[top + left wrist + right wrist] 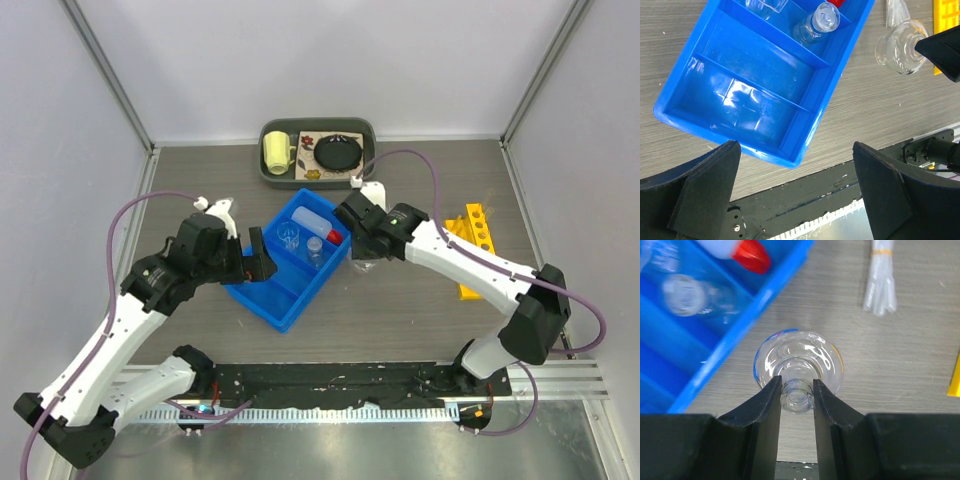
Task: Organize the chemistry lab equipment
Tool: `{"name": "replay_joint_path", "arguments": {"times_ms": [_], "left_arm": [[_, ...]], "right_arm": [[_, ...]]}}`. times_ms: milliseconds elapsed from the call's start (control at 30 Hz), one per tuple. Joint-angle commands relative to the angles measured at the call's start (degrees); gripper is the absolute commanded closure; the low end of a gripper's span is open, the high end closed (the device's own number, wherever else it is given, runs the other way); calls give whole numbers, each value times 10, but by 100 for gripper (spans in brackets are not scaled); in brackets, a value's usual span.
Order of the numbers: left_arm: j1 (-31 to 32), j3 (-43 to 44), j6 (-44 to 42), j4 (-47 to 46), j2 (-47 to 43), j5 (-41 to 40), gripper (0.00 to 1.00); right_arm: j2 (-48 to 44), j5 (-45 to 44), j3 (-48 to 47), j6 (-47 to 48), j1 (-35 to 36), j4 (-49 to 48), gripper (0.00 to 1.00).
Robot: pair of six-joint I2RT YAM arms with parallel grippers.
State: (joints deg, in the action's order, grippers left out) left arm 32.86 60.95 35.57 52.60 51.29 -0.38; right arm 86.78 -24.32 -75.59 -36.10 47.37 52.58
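Grey wood-grain worktop (420, 320) w/ plain white panel walls (330, 60) on three sides, silver metal posts (108, 72) at far corners; even, soft light.

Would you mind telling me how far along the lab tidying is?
Done: a beaker, a small bottle and the squeeze bottle are in the tray. In hand: the right jaws are shut on the neck of a round flask beside the tray. Left: the tube bundle and yellow rack are on the table; the left jaws hang open by the tray.
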Motion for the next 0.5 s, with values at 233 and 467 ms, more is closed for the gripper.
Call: {"name": "replay_joint_path", "arguments": {"times_ms": [233, 467], "left_arm": [[-3, -2, 5, 22, -80, -15, 0], [-3, -21, 1, 29, -121, 1, 0]], "right_arm": [[87, -31, -226, -16, 96, 68, 99], [187, -13, -322, -20, 128, 55, 99]]}}
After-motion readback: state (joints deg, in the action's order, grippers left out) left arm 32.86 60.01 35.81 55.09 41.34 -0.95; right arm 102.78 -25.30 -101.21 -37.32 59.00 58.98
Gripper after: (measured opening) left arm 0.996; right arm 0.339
